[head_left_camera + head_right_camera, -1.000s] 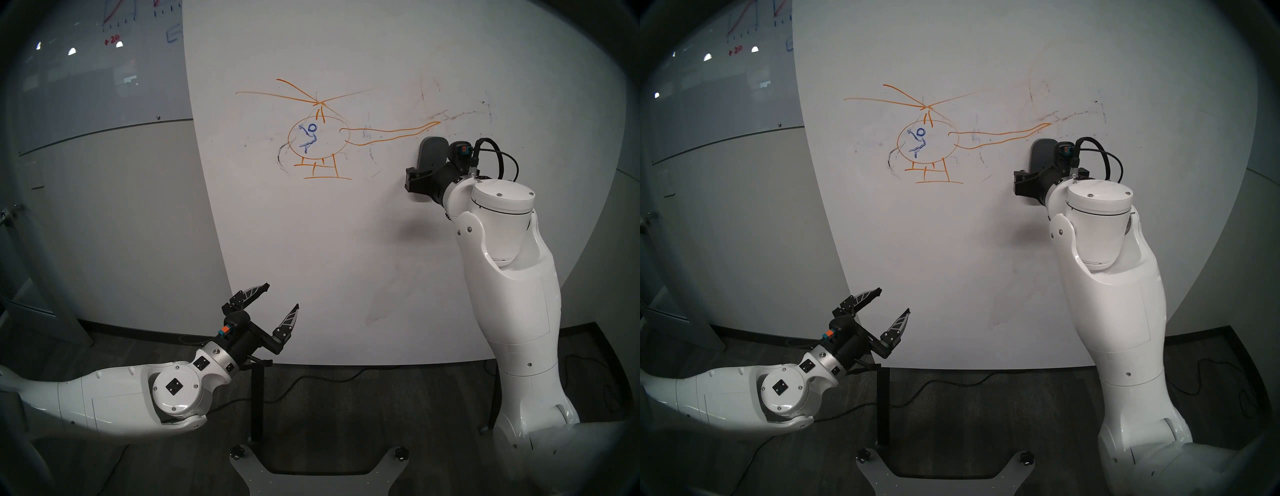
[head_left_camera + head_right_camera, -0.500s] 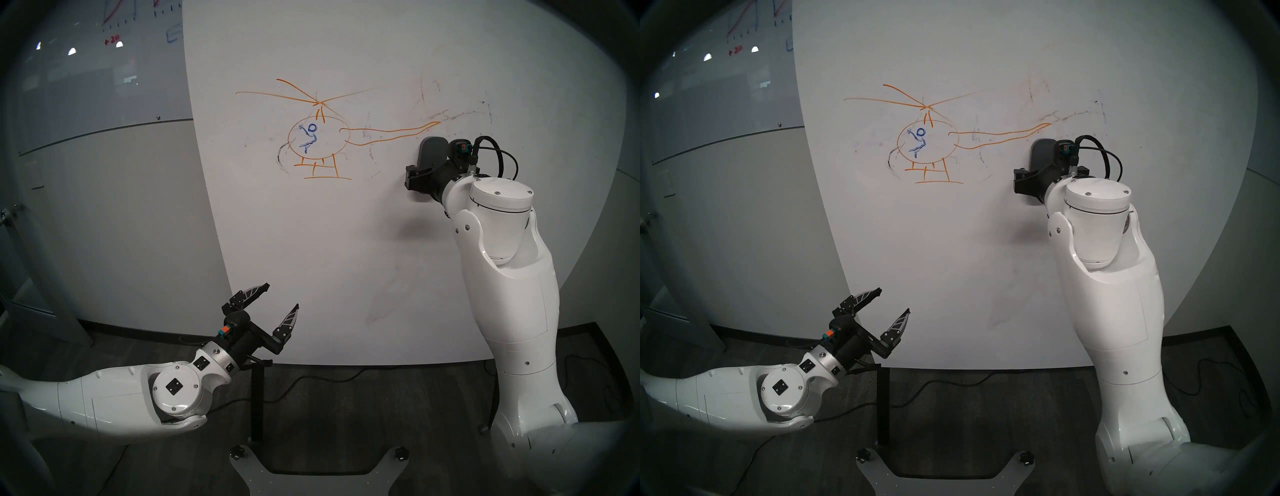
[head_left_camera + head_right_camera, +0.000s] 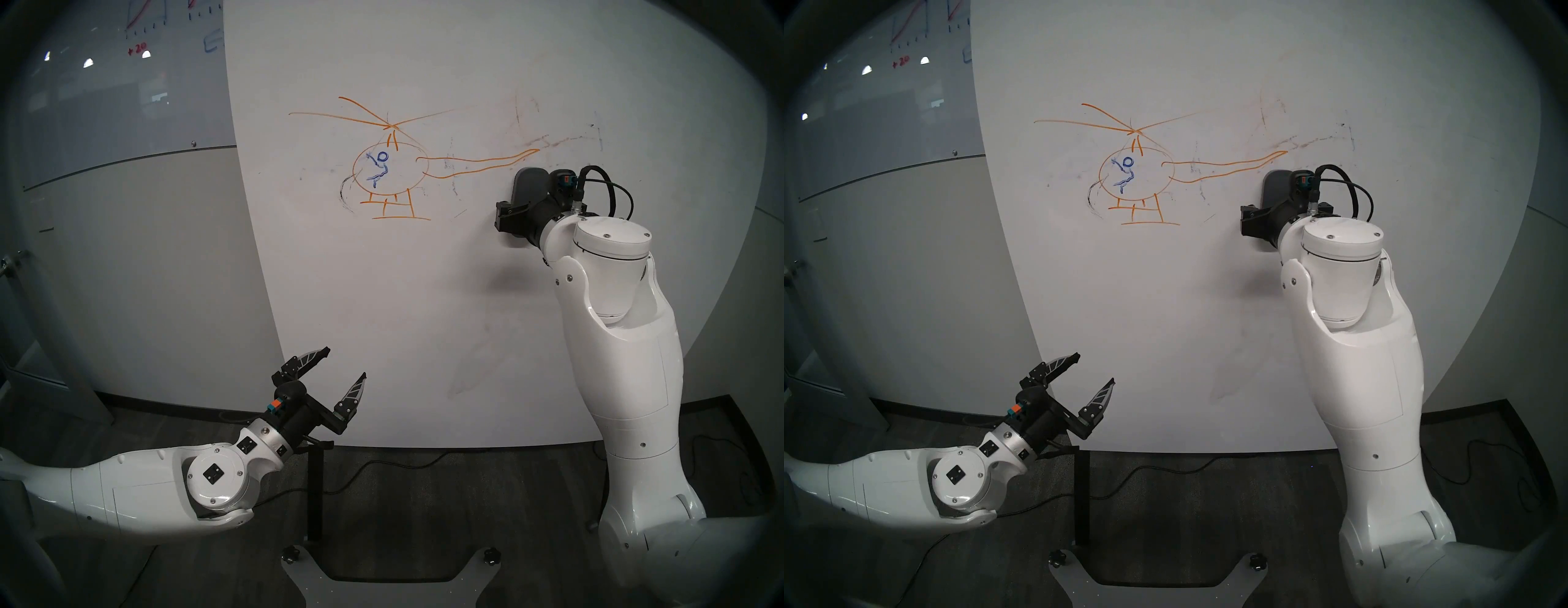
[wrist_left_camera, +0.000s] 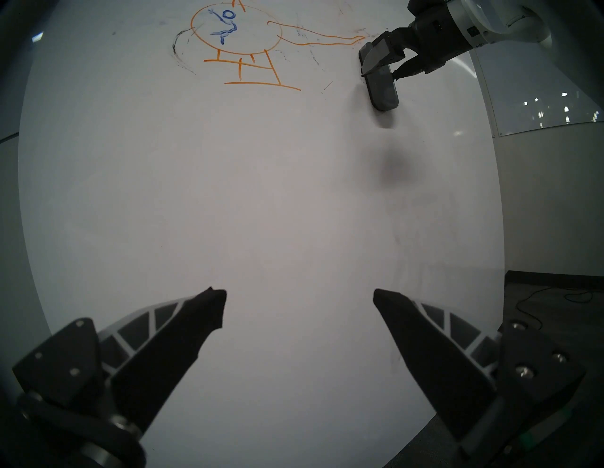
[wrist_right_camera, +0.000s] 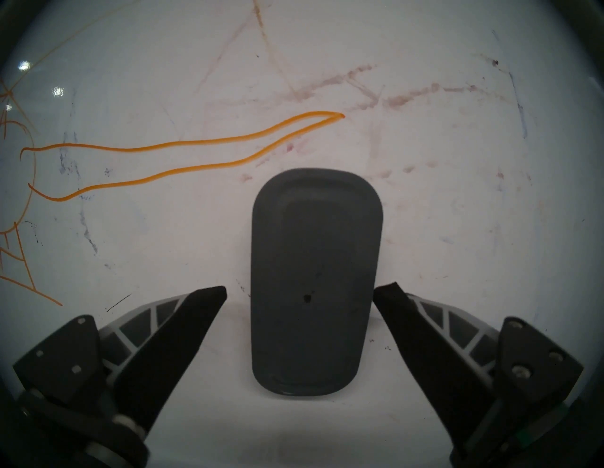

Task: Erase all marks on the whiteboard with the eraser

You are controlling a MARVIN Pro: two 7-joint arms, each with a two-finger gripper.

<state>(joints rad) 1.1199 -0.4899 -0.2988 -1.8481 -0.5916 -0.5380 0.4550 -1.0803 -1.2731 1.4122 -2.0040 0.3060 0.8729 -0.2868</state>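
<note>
Nothing has shifted: right gripper [image 5: 300, 291], jaws spread and gripping nothing, straddles the upright eraser [image 5: 315, 281] stuck on the whiteboard [image 5: 457, 261], left gripper [image 3: 345, 363] idle, open, empty.

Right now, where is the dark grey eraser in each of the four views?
Head stereo left: eraser, right of centre, on the whiteboard.
Head stereo right: eraser, just right of centre.
Left wrist: eraser, top right.
Right wrist: eraser, centre, between open fingers.
Shared landmark: orange helicopter tail tip, just above-left of it.
</note>
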